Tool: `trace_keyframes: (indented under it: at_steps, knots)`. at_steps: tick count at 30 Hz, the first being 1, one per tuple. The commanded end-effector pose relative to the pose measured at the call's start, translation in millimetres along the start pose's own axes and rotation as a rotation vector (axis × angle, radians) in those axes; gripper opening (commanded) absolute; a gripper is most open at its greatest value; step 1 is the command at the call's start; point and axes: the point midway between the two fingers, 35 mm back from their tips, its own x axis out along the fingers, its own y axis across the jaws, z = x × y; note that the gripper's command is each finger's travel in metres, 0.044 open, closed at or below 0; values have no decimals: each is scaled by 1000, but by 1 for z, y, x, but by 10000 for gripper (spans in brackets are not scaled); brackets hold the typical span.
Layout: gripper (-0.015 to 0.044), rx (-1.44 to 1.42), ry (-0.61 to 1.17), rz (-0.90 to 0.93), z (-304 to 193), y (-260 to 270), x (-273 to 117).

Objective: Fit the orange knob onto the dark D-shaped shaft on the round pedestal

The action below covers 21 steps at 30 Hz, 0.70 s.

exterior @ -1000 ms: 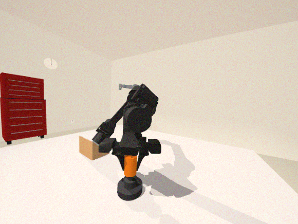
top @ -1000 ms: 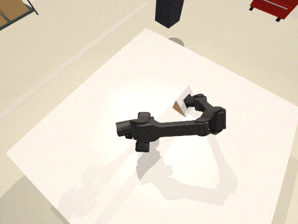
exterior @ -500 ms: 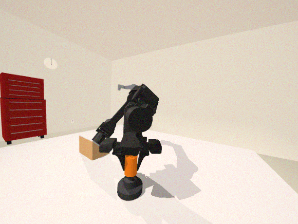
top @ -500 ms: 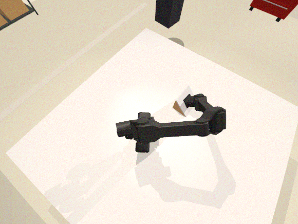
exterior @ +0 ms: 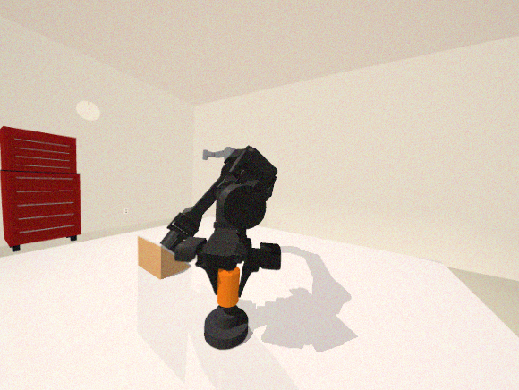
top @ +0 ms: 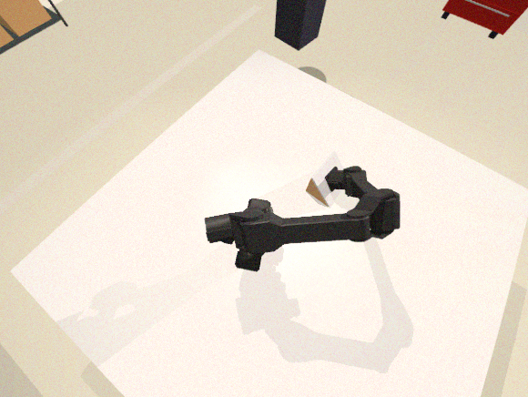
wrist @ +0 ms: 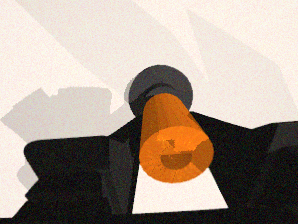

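The orange knob point(exterior: 228, 282) point(wrist: 175, 137) stands roughly upright between the fingers of my gripper point(exterior: 228, 293) point(wrist: 164, 118), which is shut on it. The dark round pedestal point(exterior: 225, 334) point(wrist: 160, 76) is directly below it on the table. In the exterior view the knob's lower end meets the narrow dark part on top of the pedestal, with the wide base lower down. The knob's underside and the shaft's flat side are hidden, so I cannot tell how they line up. In the top view the arm hides the knob and pedestal.
A wooden-coloured block point(top: 315, 193) point(exterior: 149, 258) with a pale top stands beside the arm's base, left of the gripper in the exterior view. The arm's shadow falls across the white table point(top: 182, 159) point(exterior: 403, 304). A red cabinet point(top: 489, 14) point(exterior: 40, 188) stands beyond the table.
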Motion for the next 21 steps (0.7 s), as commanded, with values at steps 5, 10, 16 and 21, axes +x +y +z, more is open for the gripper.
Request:
trace_keyframes:
  at_steps: [5,10,16,21]
  knots:
    - [0,72,-3,2,2,-2,-1]
    - [0,72,-3,2,1,-2,2]
    - [0,72,-3,2,0,-1,3]
    - [0,72,-3,2,0,0,3]
